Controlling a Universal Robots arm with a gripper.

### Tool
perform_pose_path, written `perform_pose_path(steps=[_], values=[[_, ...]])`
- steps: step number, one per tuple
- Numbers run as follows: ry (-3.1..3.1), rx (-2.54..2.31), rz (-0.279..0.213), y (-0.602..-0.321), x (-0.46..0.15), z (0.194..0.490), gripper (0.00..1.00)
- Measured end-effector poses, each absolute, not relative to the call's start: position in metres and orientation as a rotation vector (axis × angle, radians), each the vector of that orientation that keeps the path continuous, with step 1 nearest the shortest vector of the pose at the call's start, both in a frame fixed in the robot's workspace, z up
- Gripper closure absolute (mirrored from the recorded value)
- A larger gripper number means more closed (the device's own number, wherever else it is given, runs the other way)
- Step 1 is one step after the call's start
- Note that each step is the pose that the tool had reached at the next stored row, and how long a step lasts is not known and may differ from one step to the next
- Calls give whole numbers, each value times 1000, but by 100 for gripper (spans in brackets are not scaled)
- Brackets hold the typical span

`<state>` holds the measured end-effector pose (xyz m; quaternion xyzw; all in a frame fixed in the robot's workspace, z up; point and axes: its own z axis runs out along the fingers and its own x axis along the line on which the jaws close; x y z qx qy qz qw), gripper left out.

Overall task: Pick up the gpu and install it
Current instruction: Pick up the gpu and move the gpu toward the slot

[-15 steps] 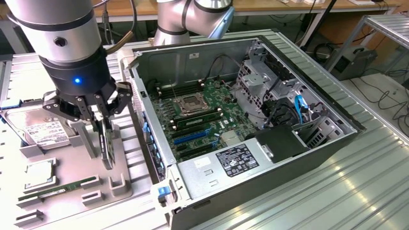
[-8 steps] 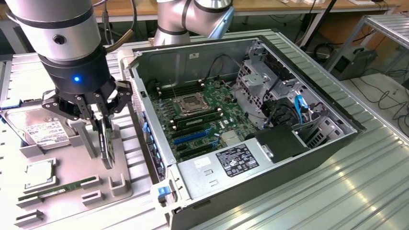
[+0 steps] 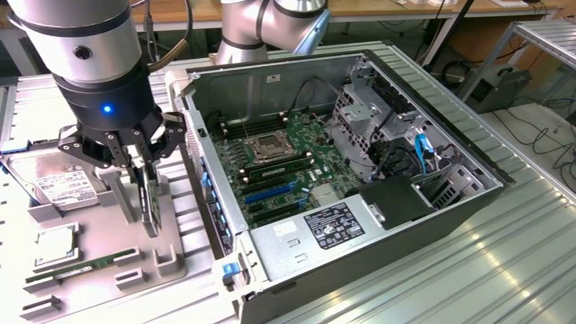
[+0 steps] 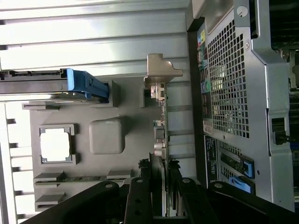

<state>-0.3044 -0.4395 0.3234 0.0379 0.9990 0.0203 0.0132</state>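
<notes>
gpu (image 3: 150,202), upright over grey tray (image 3: 94,229), tight between the fingers (image 4: 139,196)

We see a green motherboard (image 3: 286,158), a black tool (image 3: 137,160), a dark gpu (image 3: 150,206), a grey tray (image 3: 104,233), a blue latch (image 3: 231,268) and a white-labelled silver hard drive (image 3: 50,182).

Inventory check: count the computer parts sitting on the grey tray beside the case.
3: hard drive at the far end, CPU nearer the camera, memory stick nearest. The arm may hide others.
</notes>
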Motion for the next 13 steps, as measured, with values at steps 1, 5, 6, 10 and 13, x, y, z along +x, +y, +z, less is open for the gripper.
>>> perform_pose_path(steps=[1,5,6,10,13], values=[[3112,118,63,-439,-304,324,73],[3112,118,63,-439,-304,326,73],[3112,118,63,-439,-304,326,73],[3112,118,63,-439,-304,328,73],[3112,118,63,-439,-304,329,73]])
